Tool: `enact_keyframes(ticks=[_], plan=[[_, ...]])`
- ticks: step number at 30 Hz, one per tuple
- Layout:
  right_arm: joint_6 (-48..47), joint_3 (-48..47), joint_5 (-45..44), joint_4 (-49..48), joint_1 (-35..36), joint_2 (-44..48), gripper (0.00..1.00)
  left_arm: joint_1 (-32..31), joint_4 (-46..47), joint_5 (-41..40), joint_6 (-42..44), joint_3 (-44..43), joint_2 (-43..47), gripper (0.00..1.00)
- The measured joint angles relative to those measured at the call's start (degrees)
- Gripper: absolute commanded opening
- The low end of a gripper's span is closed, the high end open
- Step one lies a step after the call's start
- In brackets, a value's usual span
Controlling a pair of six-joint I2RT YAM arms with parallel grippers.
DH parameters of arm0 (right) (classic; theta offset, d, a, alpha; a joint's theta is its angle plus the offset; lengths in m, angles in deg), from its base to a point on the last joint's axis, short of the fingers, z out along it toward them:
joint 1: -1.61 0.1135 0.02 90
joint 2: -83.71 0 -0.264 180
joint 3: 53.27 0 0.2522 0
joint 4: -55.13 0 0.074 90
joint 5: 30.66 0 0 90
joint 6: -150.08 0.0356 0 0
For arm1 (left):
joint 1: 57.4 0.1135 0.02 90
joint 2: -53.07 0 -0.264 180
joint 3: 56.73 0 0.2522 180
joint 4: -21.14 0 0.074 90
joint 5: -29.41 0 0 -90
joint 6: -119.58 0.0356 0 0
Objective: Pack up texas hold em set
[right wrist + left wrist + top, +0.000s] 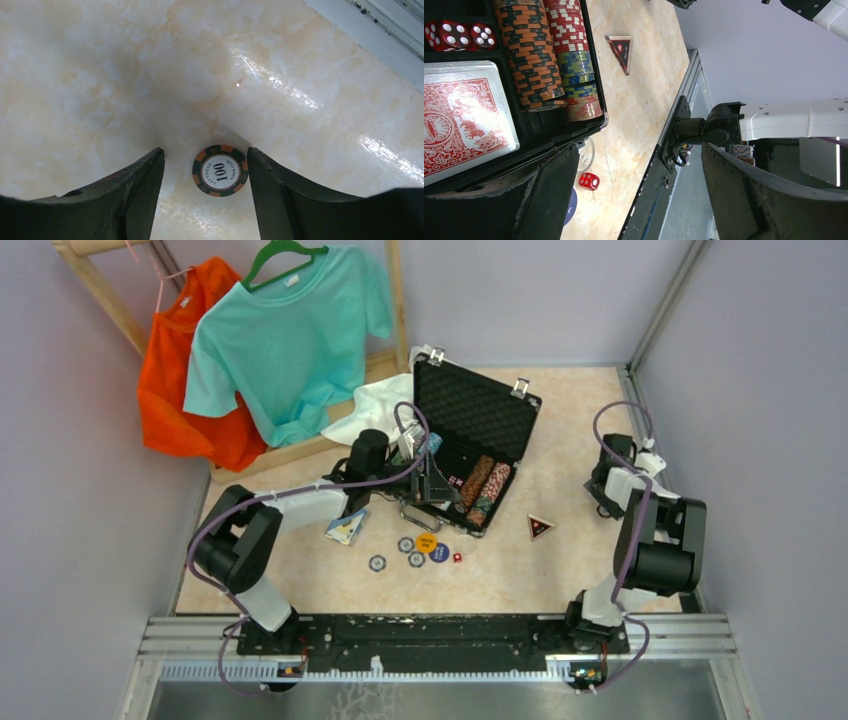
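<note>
Straddling a stray chip [220,170] lying well right of the case [475,410], my right gripper [205,152] stands open, ready to pinch it; my left gripper [639,150] hangs open over the case's near edge.

My right gripper [205,152] straddles a lone chip [220,170] on bare table [100,75] near the right edge, with free room around it. My left gripper [639,147] hangs over the case [549,145]. Its raised lid [480,405] walls off the far side, and buttons [427,545] and a die [457,557] litter the table by its near rim.
</note>
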Motion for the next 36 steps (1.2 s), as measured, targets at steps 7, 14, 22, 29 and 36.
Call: enact_keyframes(ticks=[7,14,22,29,36], plan=[[-0.02,-0.33,-0.72,-0.17,1.84,-0.42,0.60,0.00,0.42,0.00,-0.81,0.00,-0.09,0.96],[-0.07,-0.35,-2.01,0.17,3.87,-0.46,0.59,0.00,0.52,0.00,-1.38,0.00,-0.09,0.96],[-0.61,-0.24,-2.03,-0.07,8.33,-0.52,0.48,0.00,4.96,-0.07,-2.49,1.40,-0.02,0.96],[-0.74,-0.39,-1.73,0.74,11.30,-0.24,0.46,0.68,9.57,-0.57,-3.50,10.21,2.12,0.97],[-3.67,1.22,3.43,7.19,12.26,5.31,0.00,3.21,8.83,-0.79,0.00,11.21,6.95,0.97]])
